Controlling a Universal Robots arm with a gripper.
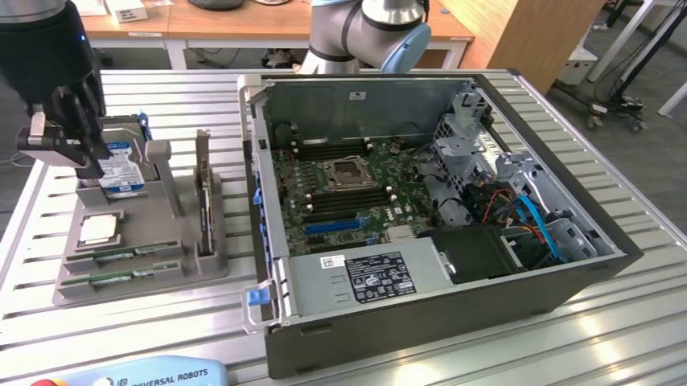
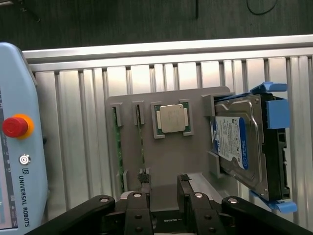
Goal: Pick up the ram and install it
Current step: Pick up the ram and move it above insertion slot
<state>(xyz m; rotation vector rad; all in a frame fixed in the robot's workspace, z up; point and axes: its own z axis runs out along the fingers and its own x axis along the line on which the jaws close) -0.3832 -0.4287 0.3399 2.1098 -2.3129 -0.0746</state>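
Exterior view gets the open PC case (image 1: 451, 310); wrist view gets the gripper (image 2: 164, 177), spread and empty. The ram (image 2: 116, 152) looks like thin green strips edge-on, I think.

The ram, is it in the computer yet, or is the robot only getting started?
Nothing looks done yet. Both green ram sticks sit in the gray holder beside the computer case. The hand is open and empty, hanging above that holder near the sticks. Left: picking one up and fitting it in the motherboard's black slots, which look empty.
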